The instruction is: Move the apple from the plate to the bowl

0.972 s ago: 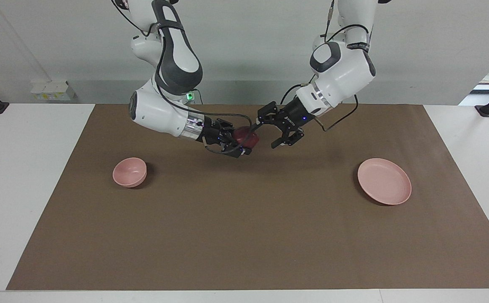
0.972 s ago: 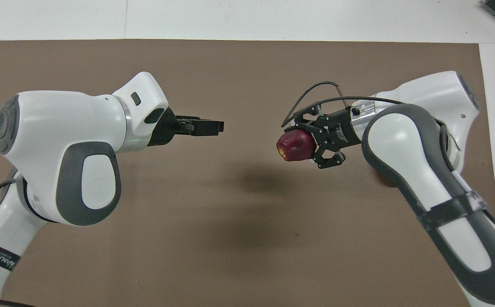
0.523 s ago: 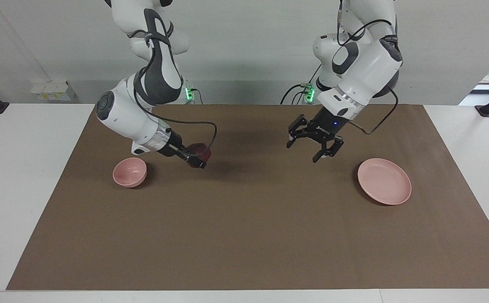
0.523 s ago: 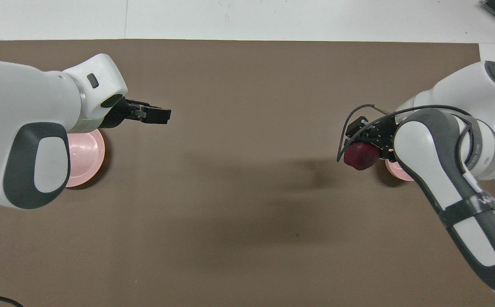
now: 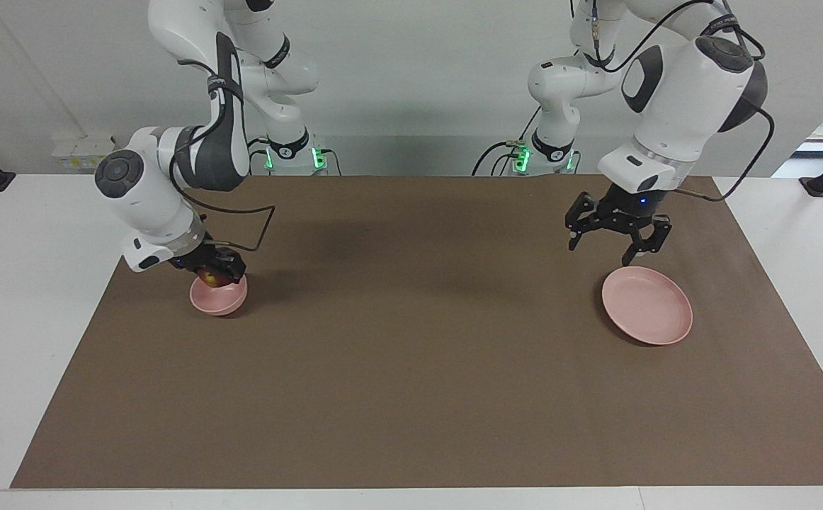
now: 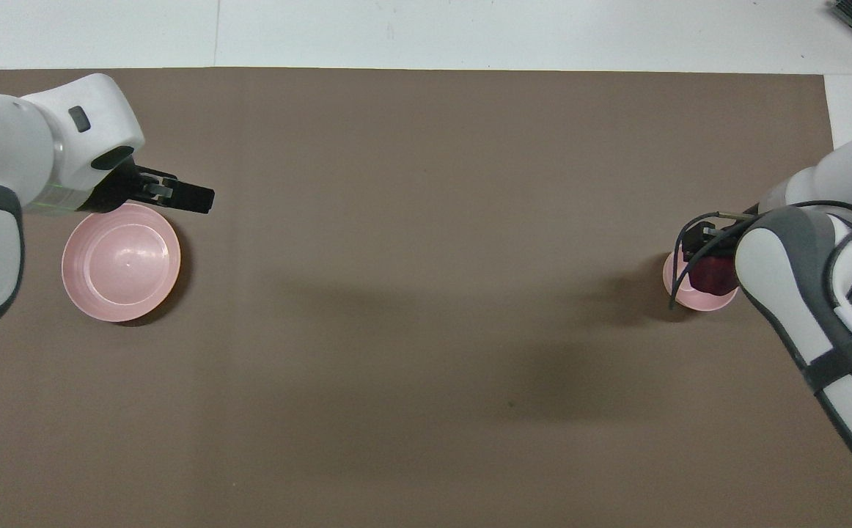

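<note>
My right gripper [image 5: 214,275] is shut on the dark red apple [image 5: 212,278] and holds it low in the mouth of the small pink bowl [image 5: 219,299], toward the right arm's end of the table. In the overhead view the apple [image 6: 712,273] covers most of the bowl [image 6: 679,295], and the right gripper [image 6: 710,268] is partly hidden under its own arm. The flat pink plate [image 5: 646,306] lies bare toward the left arm's end. My left gripper [image 5: 606,249] hangs open above the plate's [image 6: 121,262] edge that faces away from the robots, holding nothing; from overhead the left gripper [image 6: 191,198] shows past that edge.
A brown mat [image 5: 411,368] covers most of the white table [image 5: 29,283]. Bowl and plate sit far apart on it. A black cable loops out from the right wrist [image 5: 256,227] above the mat.
The right arm carried the apple from the middle of the mat to its own end and lowered it onto the bowl. The left arm drew back, open, to above the plate.
</note>
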You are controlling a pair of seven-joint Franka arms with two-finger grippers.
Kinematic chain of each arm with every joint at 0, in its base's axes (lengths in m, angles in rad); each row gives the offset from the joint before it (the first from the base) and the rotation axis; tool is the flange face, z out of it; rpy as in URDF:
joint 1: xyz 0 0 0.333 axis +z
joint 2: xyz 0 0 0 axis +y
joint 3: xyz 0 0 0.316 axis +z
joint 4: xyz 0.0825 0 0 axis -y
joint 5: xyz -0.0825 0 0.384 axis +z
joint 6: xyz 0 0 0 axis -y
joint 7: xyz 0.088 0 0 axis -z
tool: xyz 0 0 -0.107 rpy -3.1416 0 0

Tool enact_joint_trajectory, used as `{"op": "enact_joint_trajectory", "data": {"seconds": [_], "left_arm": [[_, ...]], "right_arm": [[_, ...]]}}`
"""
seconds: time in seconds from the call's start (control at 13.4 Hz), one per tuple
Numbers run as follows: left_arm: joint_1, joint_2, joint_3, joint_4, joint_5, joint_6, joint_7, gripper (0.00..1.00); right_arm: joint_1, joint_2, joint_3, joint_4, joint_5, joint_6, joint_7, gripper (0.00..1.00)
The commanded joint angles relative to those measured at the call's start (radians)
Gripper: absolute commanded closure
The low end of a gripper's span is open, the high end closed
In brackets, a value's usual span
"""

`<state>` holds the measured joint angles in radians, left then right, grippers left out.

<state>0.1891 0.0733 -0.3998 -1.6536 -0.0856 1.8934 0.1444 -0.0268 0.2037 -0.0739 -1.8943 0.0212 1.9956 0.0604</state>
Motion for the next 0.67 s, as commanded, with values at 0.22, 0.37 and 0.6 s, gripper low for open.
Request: {"op": "enact_joint_trajectory", "data": {"seconds": [0.22,0.37,0.6], "left_arm": [[-0.216,-0.073,0.286,0.124,0.035,-0.310,-0.011,0.00],[-0.301,-0.073,0.355,0.162,0.067,-0.405,-0.011,0.00],[-0.344,-0.072,0.389,0.192,0.086,-0.464,-0.026,0.00]], "right_arm": [[-0.036,0.016,0.013,-0.055,-0.026,0.098,-0.039,1.00],[-0.035,0.042,0.014,-0.055,-0.026,0.120,-0.030,0.95],[-0.032,0.051,0.014,-0.055,-0.021,0.121,-0.025,0.80]]}}
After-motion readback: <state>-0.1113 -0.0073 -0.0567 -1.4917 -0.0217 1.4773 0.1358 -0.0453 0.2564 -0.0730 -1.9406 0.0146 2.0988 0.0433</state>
